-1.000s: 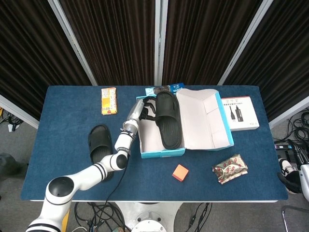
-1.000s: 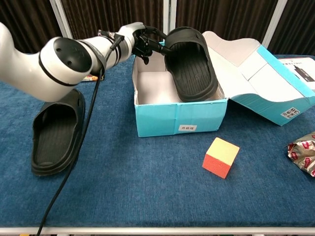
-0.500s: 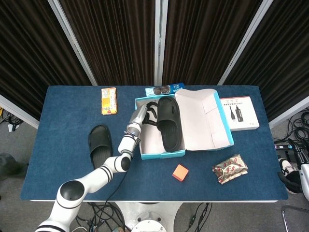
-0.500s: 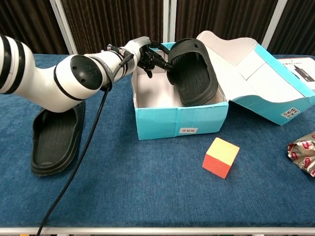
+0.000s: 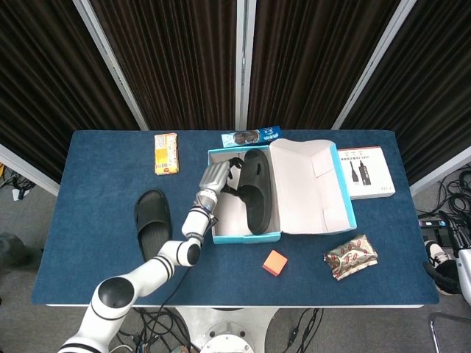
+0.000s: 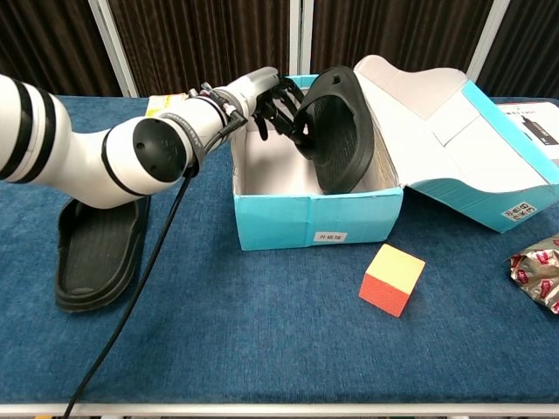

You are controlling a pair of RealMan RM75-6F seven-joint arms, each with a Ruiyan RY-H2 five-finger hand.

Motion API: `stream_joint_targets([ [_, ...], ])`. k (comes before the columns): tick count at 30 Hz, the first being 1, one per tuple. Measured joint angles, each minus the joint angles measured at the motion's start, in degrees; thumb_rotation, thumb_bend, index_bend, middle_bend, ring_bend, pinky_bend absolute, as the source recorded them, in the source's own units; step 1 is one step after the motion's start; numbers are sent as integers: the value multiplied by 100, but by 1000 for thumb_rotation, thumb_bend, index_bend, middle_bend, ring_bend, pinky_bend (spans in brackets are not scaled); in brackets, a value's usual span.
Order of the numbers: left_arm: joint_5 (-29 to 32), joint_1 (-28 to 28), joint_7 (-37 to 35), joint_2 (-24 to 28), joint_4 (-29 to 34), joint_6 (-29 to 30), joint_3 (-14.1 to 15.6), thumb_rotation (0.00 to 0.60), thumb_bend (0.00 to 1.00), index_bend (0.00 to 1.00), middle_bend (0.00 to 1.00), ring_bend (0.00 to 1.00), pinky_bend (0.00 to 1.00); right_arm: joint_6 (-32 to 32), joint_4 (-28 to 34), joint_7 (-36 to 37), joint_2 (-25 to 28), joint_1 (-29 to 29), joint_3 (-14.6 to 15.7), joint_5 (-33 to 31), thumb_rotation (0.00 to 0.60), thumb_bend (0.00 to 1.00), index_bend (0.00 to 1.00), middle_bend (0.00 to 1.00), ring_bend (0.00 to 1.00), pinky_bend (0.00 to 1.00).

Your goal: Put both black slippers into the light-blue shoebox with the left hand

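Note:
One black slipper [image 5: 256, 193] [image 6: 339, 131] stands tilted on its side inside the light-blue shoebox [image 5: 247, 236] [image 6: 316, 218], leaning toward the box's right wall. My left hand [image 5: 220, 175] [image 6: 278, 108] reaches over the box's left rim, and its fingers grip the slipper's strap edge. The other black slipper [image 5: 152, 220] [image 6: 96, 251] lies flat on the blue table, left of the box and under my left forearm. The box lid [image 5: 309, 184] lies open to the right. Only the head view shows part of my right hand.
An orange cube [image 5: 274, 262] [image 6: 392, 279] sits in front of the box. A crumpled foil packet [image 5: 350, 257] lies at the front right, a white product box [image 5: 366, 172] at the right. A yellow snack pack [image 5: 166, 153] and a blue packet [image 5: 250, 135] lie at the back.
My left hand has lowered the slipper from above the rim into the box and tipped it onto its side. The box shifted slightly. The slipper on the table has not moved.

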State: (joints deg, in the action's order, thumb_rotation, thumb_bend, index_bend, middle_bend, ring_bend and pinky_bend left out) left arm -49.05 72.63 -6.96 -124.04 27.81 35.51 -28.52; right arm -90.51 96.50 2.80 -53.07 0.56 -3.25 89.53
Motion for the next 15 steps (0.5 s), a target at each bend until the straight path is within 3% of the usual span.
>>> stream_joint_targets([
  [7,-213,-18,364,-51,18,253,94,600,0,103,25,13,314,-29,-11,21,9,-23,4,3,600,90,59,165,0,46],
  [15,-495,-72,598,-56,106,489,202,600,0,23,0,0,158,-51,-44,70,9,-42,10,13,600,90,59,165,0,46],
])
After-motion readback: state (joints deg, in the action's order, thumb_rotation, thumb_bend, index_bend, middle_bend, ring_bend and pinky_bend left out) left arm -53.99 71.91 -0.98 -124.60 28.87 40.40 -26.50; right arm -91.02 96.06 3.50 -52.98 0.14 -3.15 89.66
